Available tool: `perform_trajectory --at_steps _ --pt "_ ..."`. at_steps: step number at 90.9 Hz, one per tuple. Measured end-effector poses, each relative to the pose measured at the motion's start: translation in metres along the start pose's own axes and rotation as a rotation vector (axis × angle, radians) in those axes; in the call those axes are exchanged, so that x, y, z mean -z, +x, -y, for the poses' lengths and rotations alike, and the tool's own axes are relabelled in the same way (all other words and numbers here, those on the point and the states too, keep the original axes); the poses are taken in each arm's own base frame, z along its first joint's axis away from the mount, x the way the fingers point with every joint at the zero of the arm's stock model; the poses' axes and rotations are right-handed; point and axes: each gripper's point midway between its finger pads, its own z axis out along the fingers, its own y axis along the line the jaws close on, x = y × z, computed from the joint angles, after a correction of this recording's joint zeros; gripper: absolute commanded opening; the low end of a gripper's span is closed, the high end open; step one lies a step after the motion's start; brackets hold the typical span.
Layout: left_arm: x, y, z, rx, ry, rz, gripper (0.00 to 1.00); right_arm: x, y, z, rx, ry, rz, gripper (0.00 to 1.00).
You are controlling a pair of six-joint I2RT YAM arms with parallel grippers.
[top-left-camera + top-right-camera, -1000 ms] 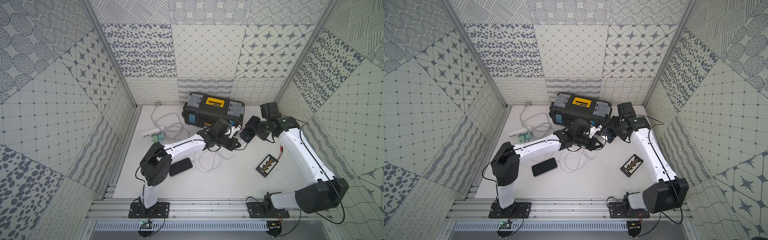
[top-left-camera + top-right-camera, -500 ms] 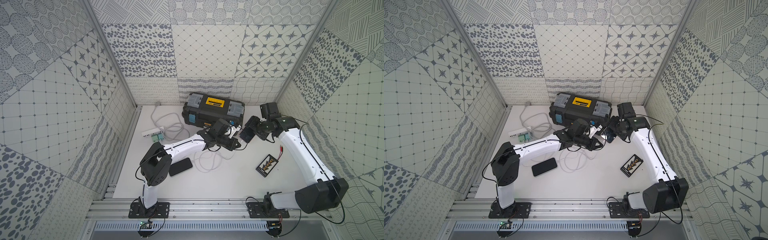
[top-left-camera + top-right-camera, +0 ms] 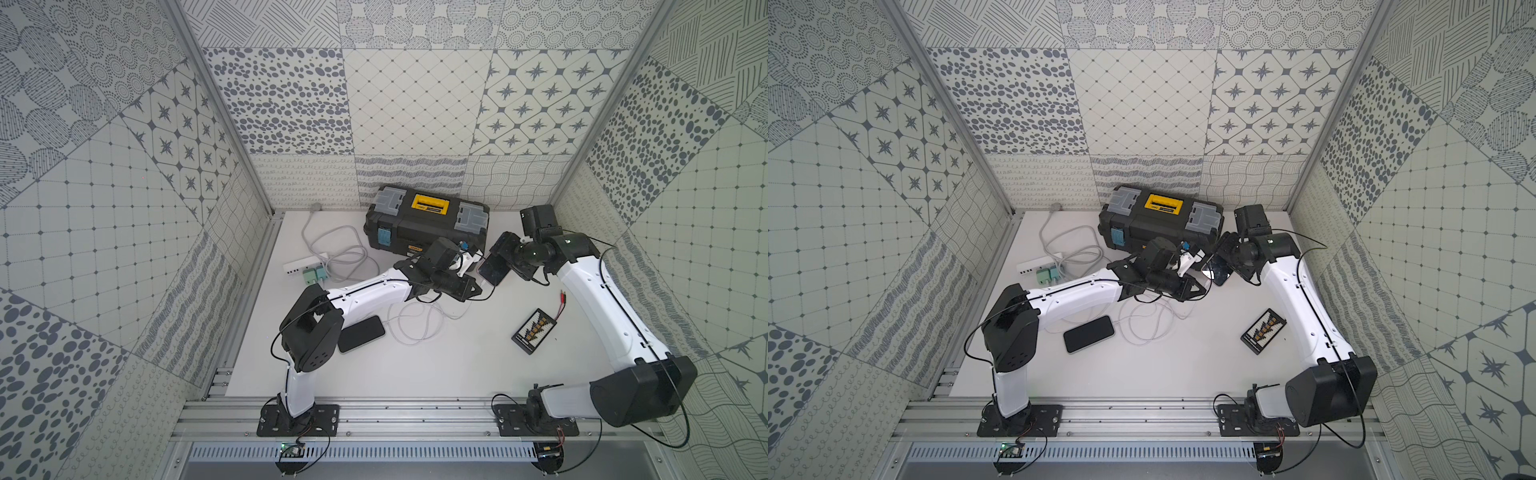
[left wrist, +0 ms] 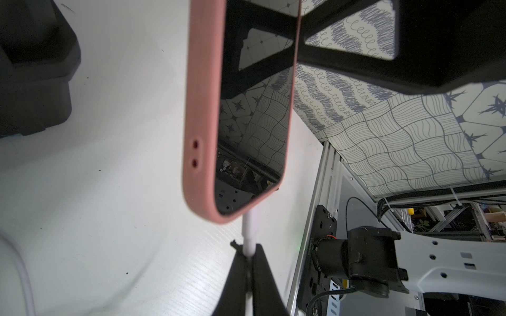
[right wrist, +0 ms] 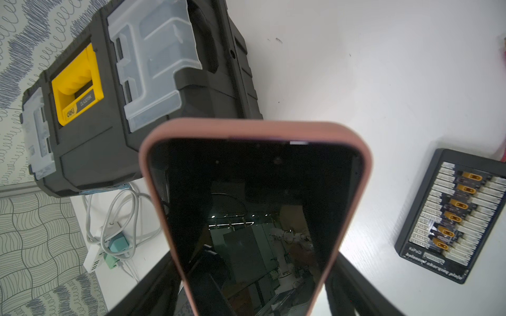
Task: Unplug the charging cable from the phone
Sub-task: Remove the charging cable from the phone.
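Pink matte case [image 3: 487, 277], round-cornered, on a glossy black phone [image 3: 490, 272]. In both top views the phone is held off the white table [image 3: 436, 374], at about 2 o'clock from the table's middle. The right gripper [image 3: 500, 259] is clamped across it. The left gripper [image 3: 476, 286] sits at the phone's 7 o'clock, pinched tight on the white charging cable [image 3: 415, 328], which loops slack at mid-table.
- 12 o'clock: black hard-plastic toolbox [image 3: 424, 224] with a yellow handle, against the back wall.
- 10 o'clock: white power strip [image 3: 301, 264].
- 8 o'clock: second phone [image 3: 360, 333], bare and flat on the table.
- 4 o'clock: charging board [image 3: 534, 331].
- Walls [image 3: 415, 104]: grey-on-white patterned panels.

Left wrist view: the black tapered fingers [image 4: 262, 273] squeeze the smooth white plug. The plug runs up to the phone's [image 4: 202, 109] bottom end, where its tip is hidden behind the case rim. The table has a faint woodgrain texture.

Right wrist view: the screen [image 5: 257, 219] mirrors the room. A black finger [image 5: 353, 290] flanks each long edge. The toolbox [image 5: 153, 95] has clear ribbed latches.
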Motion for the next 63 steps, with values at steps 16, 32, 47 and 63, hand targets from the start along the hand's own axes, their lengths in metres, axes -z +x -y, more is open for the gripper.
perform_trajectory --at_steps 16,32,47,63 --pt "0.0 0.0001 0.0 0.0 0.0 0.0 0.0 0.0 0.0 0.0 0.001 0.001 0.001 0.52" --pt "0.0 0.0004 -0.0002 0.001 -0.001 -0.002 0.0 0.0 0.0002 -0.0003 0.003 0.003 0.004 0.52" --pt "0.0 0.0005 -0.0002 0.001 -0.001 -0.002 0.0 0.0 0.0002 -0.0003 0.003 0.003 0.004 0.52" --pt "0.0 0.0005 -0.0002 0.0 -0.001 -0.002 0.0 0.0 0.0001 -0.0002 0.003 0.003 0.004 0.52"
